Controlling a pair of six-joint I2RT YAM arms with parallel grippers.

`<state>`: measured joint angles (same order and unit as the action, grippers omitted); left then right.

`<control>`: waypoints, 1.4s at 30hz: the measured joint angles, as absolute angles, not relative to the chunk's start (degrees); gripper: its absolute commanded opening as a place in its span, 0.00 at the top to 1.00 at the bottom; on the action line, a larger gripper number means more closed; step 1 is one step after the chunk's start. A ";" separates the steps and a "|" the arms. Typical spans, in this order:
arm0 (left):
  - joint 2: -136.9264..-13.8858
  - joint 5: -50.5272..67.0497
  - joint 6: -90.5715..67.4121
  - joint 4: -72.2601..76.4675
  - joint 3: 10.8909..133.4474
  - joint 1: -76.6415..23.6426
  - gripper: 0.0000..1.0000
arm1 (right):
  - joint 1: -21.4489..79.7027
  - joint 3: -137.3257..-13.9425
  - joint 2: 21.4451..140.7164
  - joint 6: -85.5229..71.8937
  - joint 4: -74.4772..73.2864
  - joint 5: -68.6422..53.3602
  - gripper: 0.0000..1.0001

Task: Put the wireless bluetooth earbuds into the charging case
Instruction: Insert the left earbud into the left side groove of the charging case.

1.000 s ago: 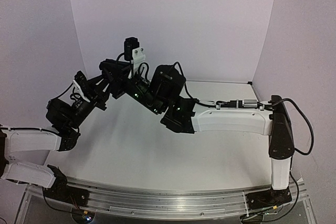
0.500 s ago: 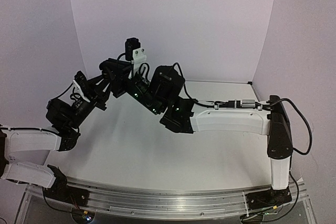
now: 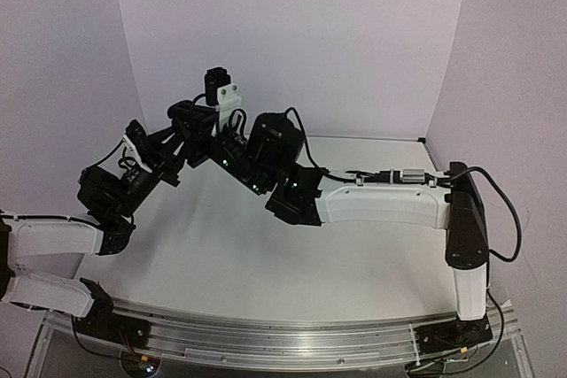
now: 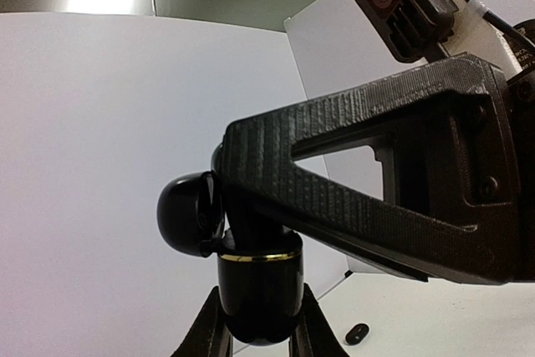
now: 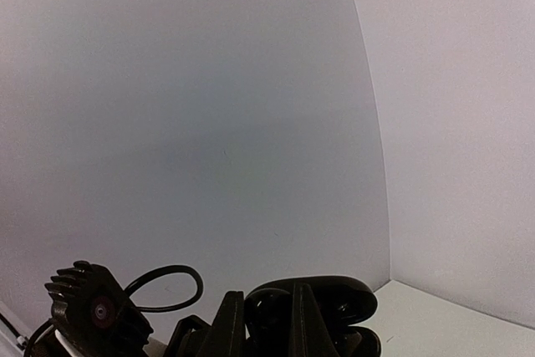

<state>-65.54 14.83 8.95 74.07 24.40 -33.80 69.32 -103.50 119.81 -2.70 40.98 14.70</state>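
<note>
My left gripper is shut on the body of a black charging case with a gold ring, held upright in the air. The case's lid hangs open to the left. My right gripper reaches over the case from above; one of its ribbed fingers crosses the left wrist view. A small glossy black earbud sits between its nearly shut fingers, right against the open case. Another black earbud lies on the table below. In the top view both grippers meet at the back left.
The white table is ringed by white walls, with the back corner at the right. The right arm stretches across the middle. The left wrist camera sits close beside my right fingers.
The right arm has shifted slightly left. The left arm holds still with the case.
</note>
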 measured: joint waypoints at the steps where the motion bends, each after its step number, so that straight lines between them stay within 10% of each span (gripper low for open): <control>1: -65.54 14.83 8.94 74.06 24.40 -33.80 1.00 | 69.32 -103.50 119.81 -2.70 40.97 14.75 1.00; 42: -64.53 15.53 2.98 72.38 24.27 -33.67 1.00 | 69.17 -101.12 120.05 5.20 45.21 13.09 0.83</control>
